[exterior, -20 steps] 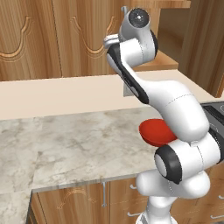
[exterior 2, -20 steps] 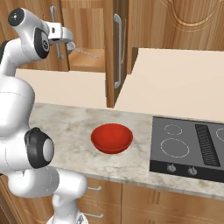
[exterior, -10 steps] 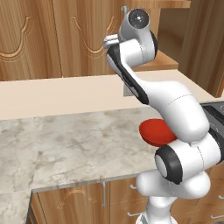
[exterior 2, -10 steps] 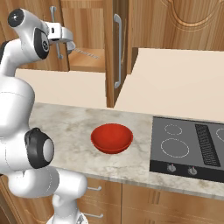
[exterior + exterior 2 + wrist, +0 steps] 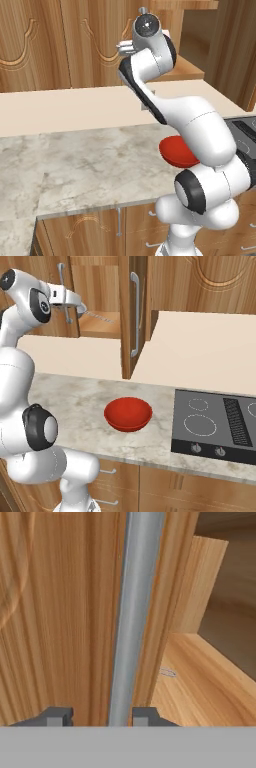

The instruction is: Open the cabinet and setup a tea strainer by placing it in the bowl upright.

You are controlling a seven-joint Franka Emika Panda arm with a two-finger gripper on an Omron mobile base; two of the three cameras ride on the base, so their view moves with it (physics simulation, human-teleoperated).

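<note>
my two-finger gripper (image 5: pixel 97 716) straddles the long vertical silver bar handle (image 5: pixel 134 612) of the tall brown wood-grain cabinet door (image 5: pixel 55 612); the bar runs up between my two dark fingertips (image 5: pixel 56 716), a narrow gap showing on either side, so the jaws stand part-way in and i cannot tell whether they yet touch it. in the right base view my gripper (image 5: pixel 70 305) sits high at the left door's handle (image 5: pixel 62 286), while the right door (image 5: pixel 131 311) stands ajar beside it. the bar looks rigid, smooth and likely slippery metal; i judge a firm pinch at mid-length, square across it, would serve best, and the door should swing stiffly on its hinges. on the shelf (image 5: pixel 200 677) beyond lies a small thin wiry object (image 5: pixel 168 672), possibly the strainer, too small to be sure; it looks light and easily bent. the round glossy red bowl (image 5: pixel 128 413) rests on the marble counter (image 5: pixel 75 401), well below my fingers, beside the black cooktop (image 5: pixel 220 428).
</note>
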